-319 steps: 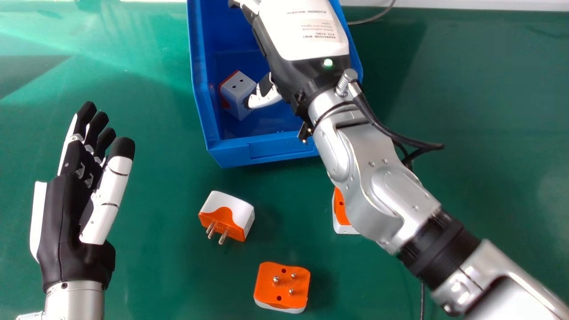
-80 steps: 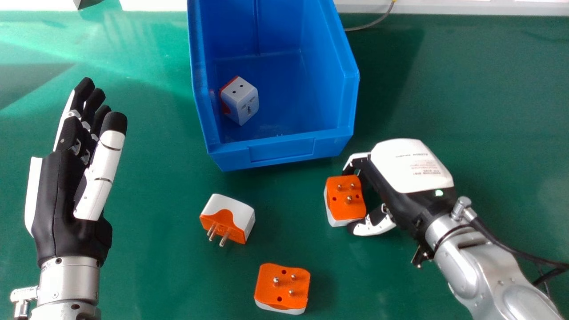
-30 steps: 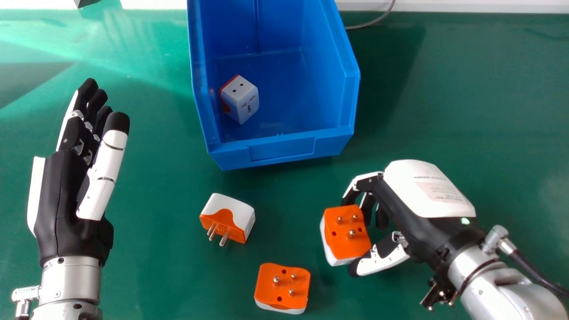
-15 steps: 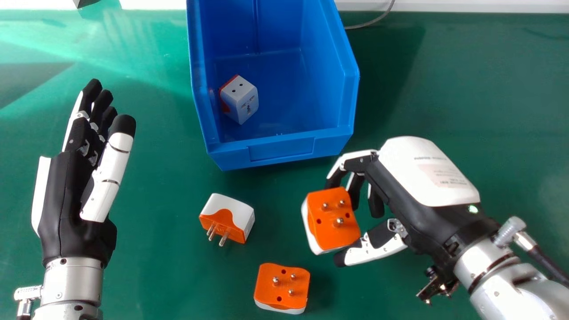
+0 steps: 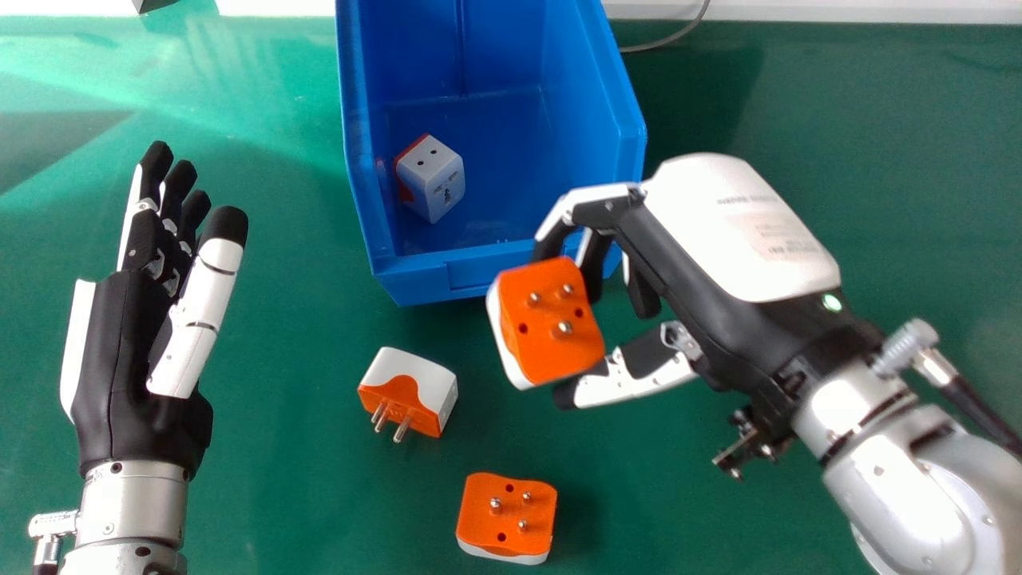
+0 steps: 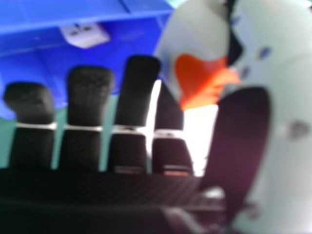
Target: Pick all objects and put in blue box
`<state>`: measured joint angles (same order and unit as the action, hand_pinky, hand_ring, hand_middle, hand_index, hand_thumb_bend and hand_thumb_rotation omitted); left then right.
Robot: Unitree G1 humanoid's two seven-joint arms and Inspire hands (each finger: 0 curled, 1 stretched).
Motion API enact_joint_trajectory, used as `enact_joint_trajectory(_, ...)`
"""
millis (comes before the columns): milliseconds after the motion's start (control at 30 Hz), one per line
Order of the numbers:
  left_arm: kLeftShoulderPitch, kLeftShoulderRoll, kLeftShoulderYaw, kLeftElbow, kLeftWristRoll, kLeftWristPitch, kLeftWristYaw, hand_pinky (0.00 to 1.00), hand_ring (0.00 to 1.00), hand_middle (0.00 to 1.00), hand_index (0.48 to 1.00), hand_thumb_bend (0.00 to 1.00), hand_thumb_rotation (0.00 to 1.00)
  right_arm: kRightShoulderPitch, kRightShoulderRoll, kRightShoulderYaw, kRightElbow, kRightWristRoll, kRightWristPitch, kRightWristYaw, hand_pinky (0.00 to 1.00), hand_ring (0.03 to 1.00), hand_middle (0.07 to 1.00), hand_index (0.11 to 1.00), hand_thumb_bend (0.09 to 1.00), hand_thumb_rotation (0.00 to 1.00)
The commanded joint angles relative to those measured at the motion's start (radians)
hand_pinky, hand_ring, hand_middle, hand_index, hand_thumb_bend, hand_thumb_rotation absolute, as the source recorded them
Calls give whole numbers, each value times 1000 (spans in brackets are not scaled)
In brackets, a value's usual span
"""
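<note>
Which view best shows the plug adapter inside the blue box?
Head view: plug adapter unobstructed, two socket faces and red side visible. Right hand view: a white part with socket slots, the rest hidden by the blue box.

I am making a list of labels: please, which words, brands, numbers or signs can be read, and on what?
Right robot hand, white back: lines of print, too small and blurred to read.
Blue box: nothing readable.
Held plug adapter, boxed plug adapter, left plug adapter and near plug adapter: nothing readable.
</note>
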<state>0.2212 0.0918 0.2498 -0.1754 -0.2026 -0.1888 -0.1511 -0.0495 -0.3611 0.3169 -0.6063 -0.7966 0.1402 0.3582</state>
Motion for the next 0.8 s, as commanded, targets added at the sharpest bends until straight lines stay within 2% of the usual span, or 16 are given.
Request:
enact_joint_trajectory(0, -9, 7, 0, -7, -1, -22, -3, 979, 985, 991, 988, 592, 622, -52, 21, 9, 1, -24, -1, 6, 151, 201, 410, 503, 505, 0)
enact_joint_trajectory(200, -10, 7, -1, -12, 0, -13, 1, 980, 987, 994, 992, 590, 627, -149, 62, 30, 69, -58, 1, 9, 144, 192, 411, 503, 506, 0)
enact_joint_trajectory(467, -13, 10, -3, -10, -1, -13, -4, 981, 990, 997, 997, 587, 637, -272, 111, 52, 161, -86, 18, 24, 121, 168, 413, 499, 507, 0)
enact_joint_trajectory(567, -9, 6, -5, -21, 0, -4, 3, 981, 990, 997, 997, 587, 637, -328, 125, 58, 208, -99, 26, 23, 121, 168, 413, 499, 507, 0)
enact_joint_trajectory(633, -6, 4, -6, -25, 0, -1, 6, 984, 991, 997, 998, 583, 639, -366, 132, 60, 251, -106, 25, 5, 140, 195, 414, 507, 506, 0)
enact_joint_trajectory(667, -6, 5, -5, -23, 1, -5, 5, 984, 992, 998, 998, 581, 641, -385, 136, 60, 273, -111, 26, -4, 165, 230, 419, 514, 505, 0)
enact_joint_trajectory(767, -5, 6, -5, -17, 3, -9, 5, 986, 994, 999, 999, 571, 645, -442, 154, 62, 338, -124, 48, -13, 179, 248, 416, 522, 504, 0)
